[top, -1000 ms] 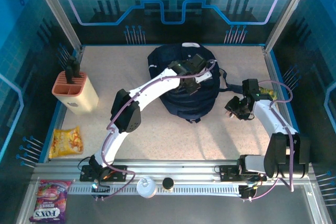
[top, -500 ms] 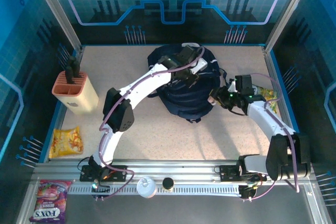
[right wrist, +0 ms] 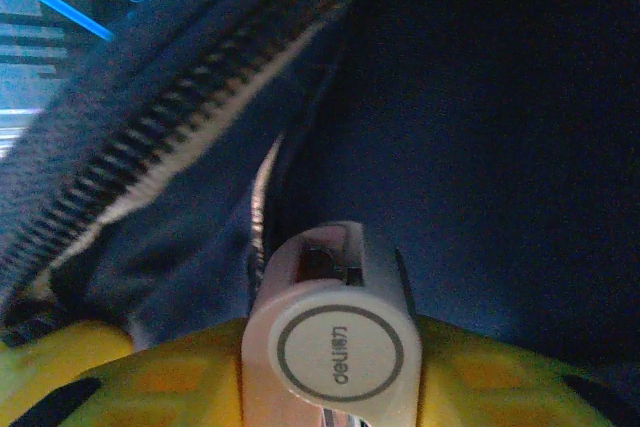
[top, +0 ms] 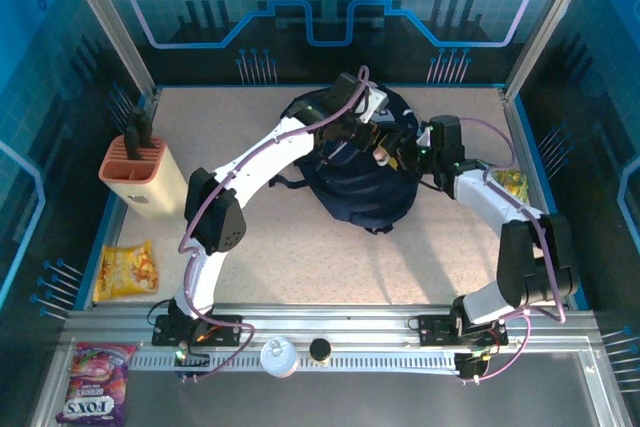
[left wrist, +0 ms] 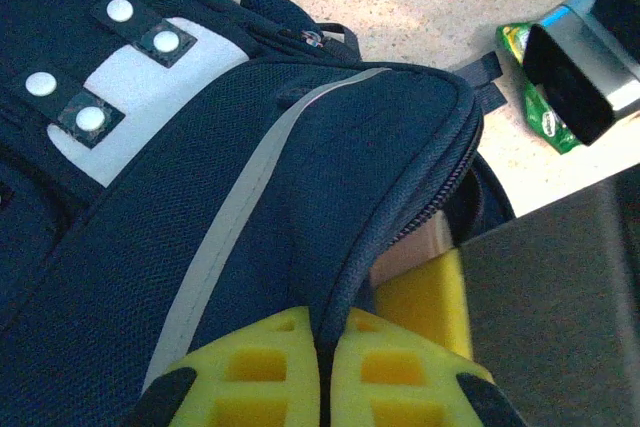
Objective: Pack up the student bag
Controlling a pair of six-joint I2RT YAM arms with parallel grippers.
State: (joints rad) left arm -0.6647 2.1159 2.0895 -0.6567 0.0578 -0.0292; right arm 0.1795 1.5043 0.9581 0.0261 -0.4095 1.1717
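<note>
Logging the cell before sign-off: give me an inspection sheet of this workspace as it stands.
Surface: beige speckled tabletop, no spills seen.
Job's things: large dark navy fabric backpack mid-table, zip open; white rounded Deli-marked plastic item at the opening.
Clutter: peach plastic slotted holder and yellow snack packet left; green packet right; purple sweet bag on the front ledge.
Claws: left claw shut on the backpack's zip edge; right claw shut on the white item.
Cables: purple cable along each arm, no snag seen.
Surroundings: blue printed enclosure walls, aluminium frame.

Left fingers (top: 360, 134) and right fingers (top: 398, 150) meet over the student bag (top: 350, 187), small white item (top: 381, 155) between.
</note>
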